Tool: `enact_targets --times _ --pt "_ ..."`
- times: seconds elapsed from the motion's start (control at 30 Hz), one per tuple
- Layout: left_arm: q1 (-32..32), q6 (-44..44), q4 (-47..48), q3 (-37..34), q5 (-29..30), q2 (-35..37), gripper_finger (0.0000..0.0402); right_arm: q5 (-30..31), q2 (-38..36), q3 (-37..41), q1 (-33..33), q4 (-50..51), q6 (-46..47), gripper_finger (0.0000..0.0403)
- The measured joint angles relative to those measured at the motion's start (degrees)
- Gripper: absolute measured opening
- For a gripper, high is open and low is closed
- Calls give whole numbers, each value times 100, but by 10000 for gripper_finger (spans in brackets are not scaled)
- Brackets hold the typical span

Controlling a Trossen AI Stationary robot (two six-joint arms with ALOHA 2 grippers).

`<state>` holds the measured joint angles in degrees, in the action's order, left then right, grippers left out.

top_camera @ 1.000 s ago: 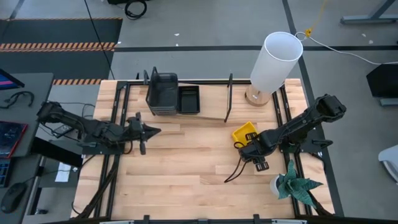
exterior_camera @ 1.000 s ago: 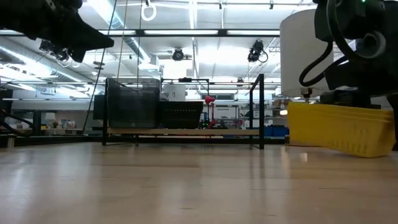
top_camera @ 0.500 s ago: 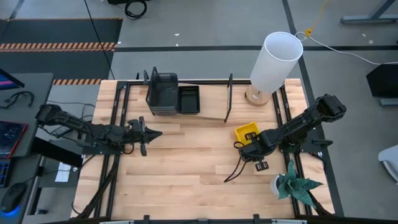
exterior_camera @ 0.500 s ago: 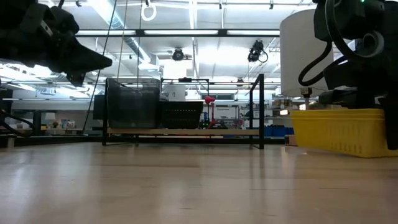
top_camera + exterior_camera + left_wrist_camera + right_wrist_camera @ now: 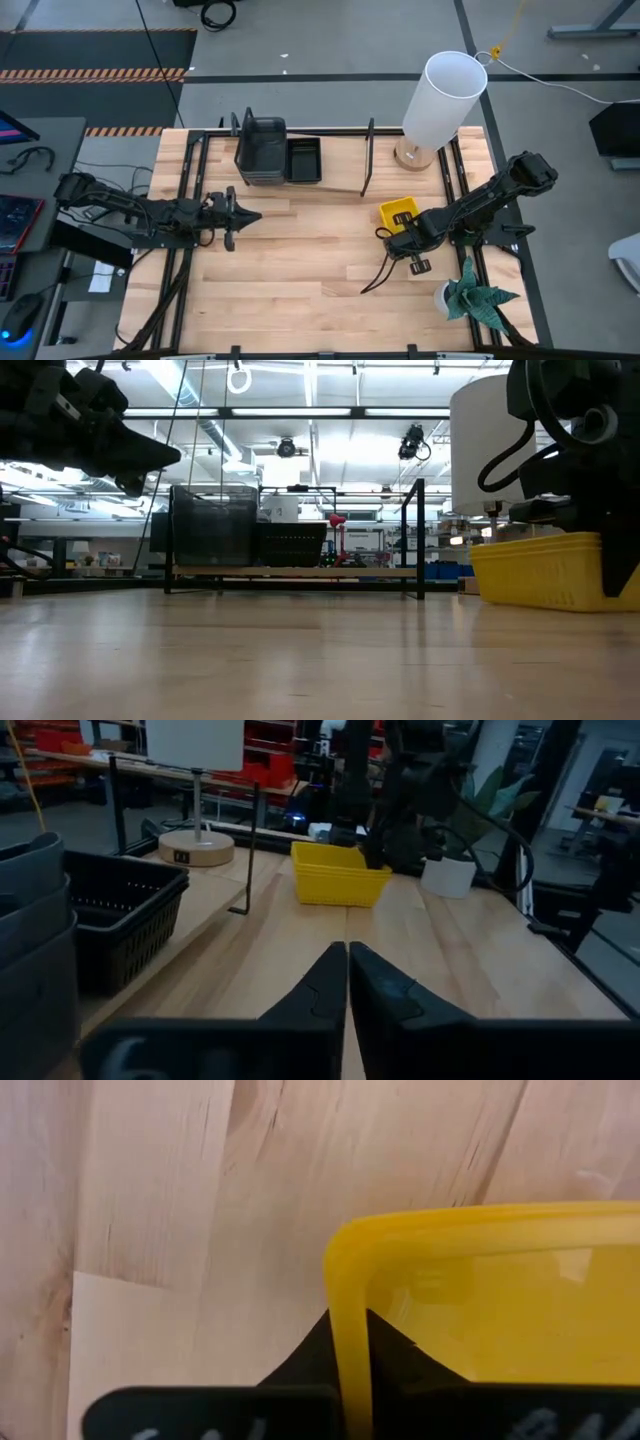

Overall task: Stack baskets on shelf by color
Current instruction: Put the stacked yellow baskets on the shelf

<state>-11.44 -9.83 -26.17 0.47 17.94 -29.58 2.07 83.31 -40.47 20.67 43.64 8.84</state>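
A bright yellow basket stands level on the table's right half, and my right gripper is shut on its near side. The low view shows the same basket at the right. The shelf stands at the far middle, with a stack of grey baskets at its left end and a black mesh basket beside them. My left gripper hovers shut over the table's left half, pointing toward the yellow basket, with nothing in it. My right gripper pinches the yellow basket's rim close to a corner, one finger inside the basket and one outside. The fingers point almost straight down onto it. The basket sits level; I cannot tell whether its bottom rests on the table.
A tall white cylinder on a round base stands at the far right, beside the shelf's right upright. A potted plant sits at the near right corner. A black cable trails near the right arm. Bare wood lies between the grippers.
My right gripper has shut on the yellow basket's rim. The basket, tipped and turned askew a second ago, now stands level and squarer to the table. My left gripper has come down a little.
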Motion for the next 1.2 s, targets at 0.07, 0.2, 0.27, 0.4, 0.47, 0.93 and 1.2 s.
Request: enact_targets --times 0.07,0.2,0.27,0.4,0.47,0.93,1.2 --pt "0 -4 0 0 26 0 30 2 0 1 0 -5 2 13" --pt "0 -127 0 0 30 0 40 -4 4 -55 0 29 23 12" --pt "0 -322 2 0 33 0 41 -12 22 -159 0 84 44 11" --pt "0 -724 -3 -2 43 0 37 -142 22 -396 -4 68 24 10" --pt "0 -754 -4 -2 43 0 33 -183 22 -477 0 71 20 10" --pt "0 -751 -7 -4 43 0 40 -470 20 -800 -176 -395 288 9" --pt "0 -753 -7 -4 43 0 32 -521 62 -912 -247 -1276 676 9"
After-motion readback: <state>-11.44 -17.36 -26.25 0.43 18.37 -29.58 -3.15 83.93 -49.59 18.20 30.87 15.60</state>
